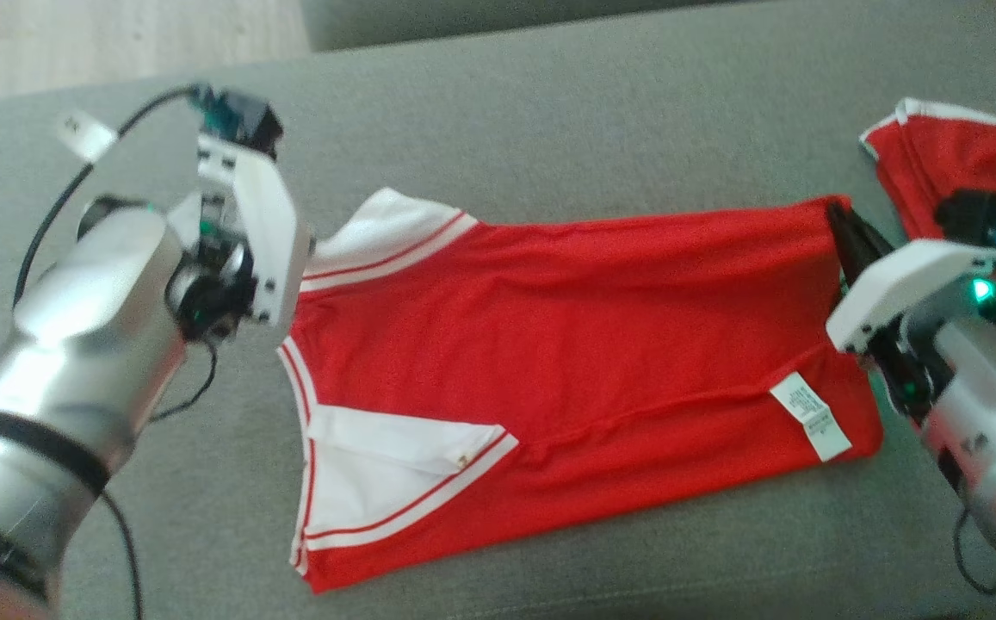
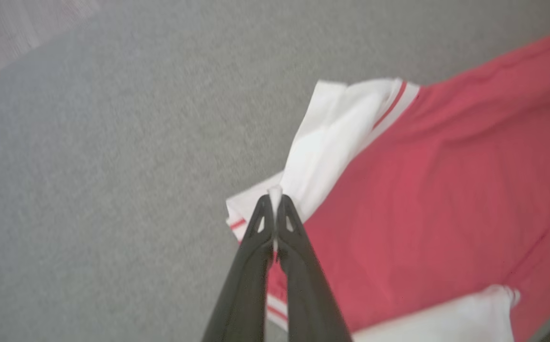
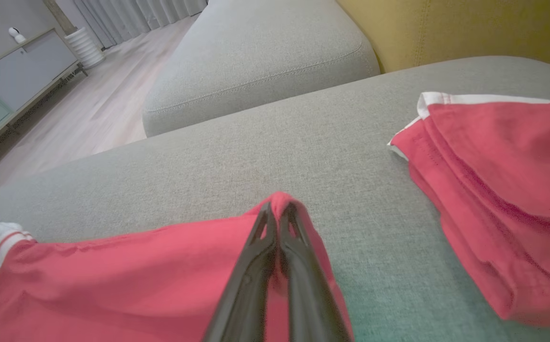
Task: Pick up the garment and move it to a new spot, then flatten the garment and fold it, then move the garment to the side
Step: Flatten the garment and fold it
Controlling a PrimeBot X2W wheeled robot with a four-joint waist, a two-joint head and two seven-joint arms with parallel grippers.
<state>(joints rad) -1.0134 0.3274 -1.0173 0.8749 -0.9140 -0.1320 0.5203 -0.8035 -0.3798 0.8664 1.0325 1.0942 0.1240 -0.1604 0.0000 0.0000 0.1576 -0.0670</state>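
Toward the left of the cushion [image 1: 549,112] the left gripper [image 2: 275,199] is pinched tight on the white trim corner of the garment [image 1: 566,344], which lies spread across the cushion's middle. Toward its right the right gripper [image 3: 278,209] clamps the red hem corner; best to lift both corners level, cloth taut.

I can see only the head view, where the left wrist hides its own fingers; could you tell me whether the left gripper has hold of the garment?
Observer: Yes. In the left wrist view the left gripper is shut on the garment, pinching a white trim corner between its tips.
Operator: Thank you. Is the right one gripping as well?
Observer: Yes. The right gripper is shut on a red corner, which bunches up over the fingertips.
Operator: And what is in the room beyond?
Observer: A pale cabinet stands across the wood floor.
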